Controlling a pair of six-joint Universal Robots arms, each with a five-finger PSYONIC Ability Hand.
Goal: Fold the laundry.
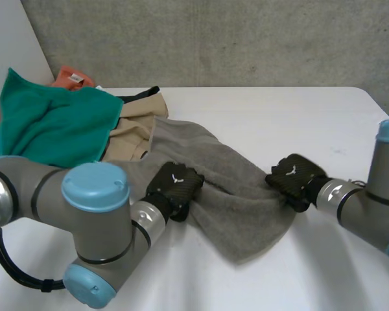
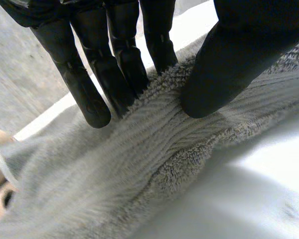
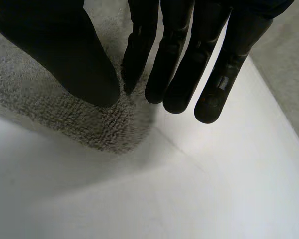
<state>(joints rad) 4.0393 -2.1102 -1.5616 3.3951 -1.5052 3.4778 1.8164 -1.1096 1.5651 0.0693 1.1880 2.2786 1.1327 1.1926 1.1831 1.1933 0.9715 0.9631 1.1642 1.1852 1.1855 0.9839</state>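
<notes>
A: Towel, where?
B: The grey towel [image 1: 227, 188] is rumpled in the middle of the white table [image 1: 279, 116]. It runs from the pile at back left toward the front right.
A: Left hand?
B: The left hand [image 1: 175, 184] is on the towel's left side. In its wrist view the fingers [image 2: 89, 84] and thumb [image 2: 229, 64] sit on opposite sides of a raised ridge of towel, pinching it.
A: Right hand?
B: The right hand [image 1: 293, 176] is at the towel's right edge, on a corner. Its thumb [image 3: 74, 59] is on the terry and the nearest finger [image 3: 134, 64] closes against it, pinching the corner. The other fingers are straight over bare table.
A: Pile?
B: A green cloth [image 1: 52, 120] lies over a beige garment [image 1: 133, 126], with an orange cloth [image 1: 71, 78] behind. The towel's far end touches the beige garment.
</notes>
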